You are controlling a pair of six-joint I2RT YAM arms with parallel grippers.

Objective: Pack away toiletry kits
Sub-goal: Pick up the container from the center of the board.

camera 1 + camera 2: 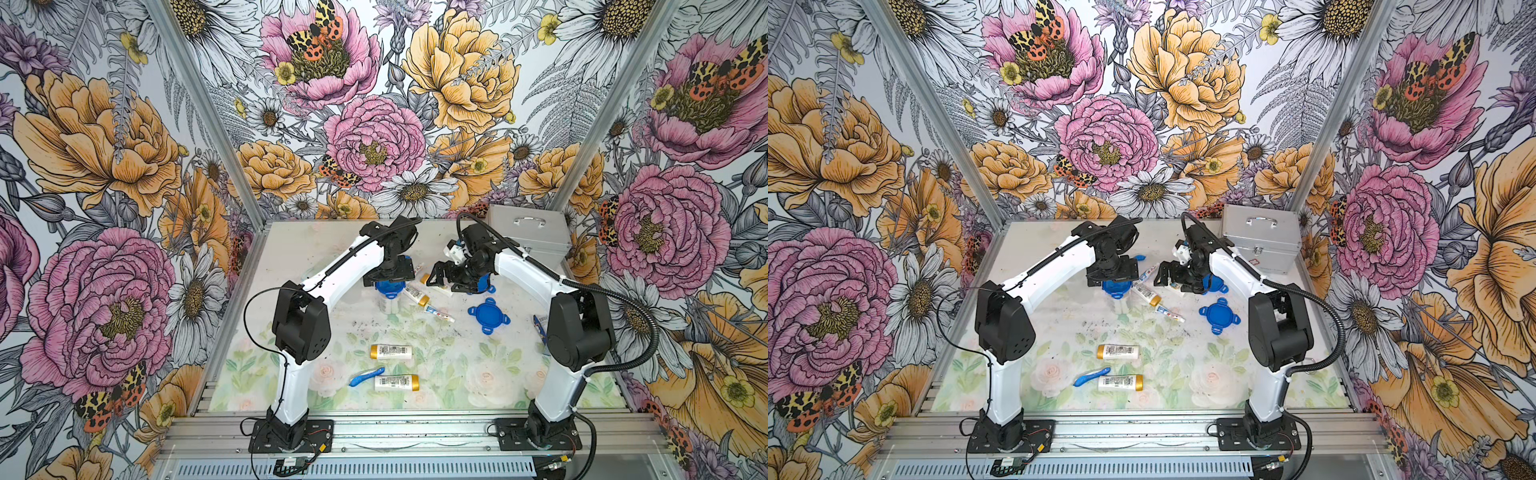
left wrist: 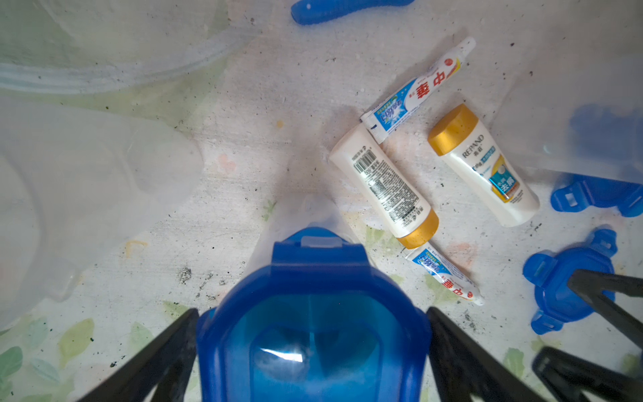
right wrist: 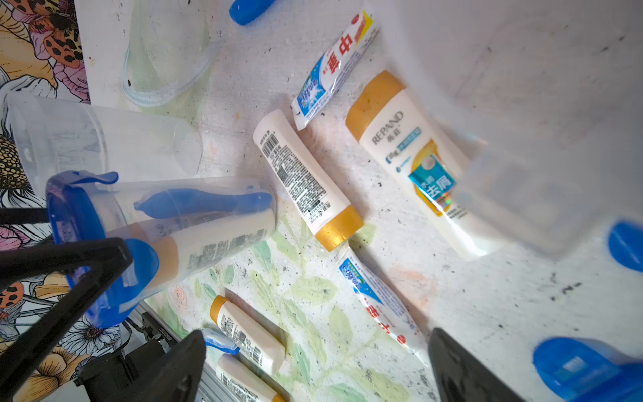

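Just below centre in both top views, the left gripper (image 1: 390, 277) hangs over the upright lidded cup (image 1: 390, 300), its fingers (image 2: 452, 344) spread either side of the blue lid (image 2: 313, 296) and gripping nothing. I judge it should close squarely on the lid's rim, clear of the tabs, so the cup does not tip. To its right a gold-capped bottle (image 1: 417, 294) and a toothpaste tube (image 1: 438, 313) lie just beside it, and the right gripper (image 1: 440, 277), also spread and empty, is near enough to crowd any lift.
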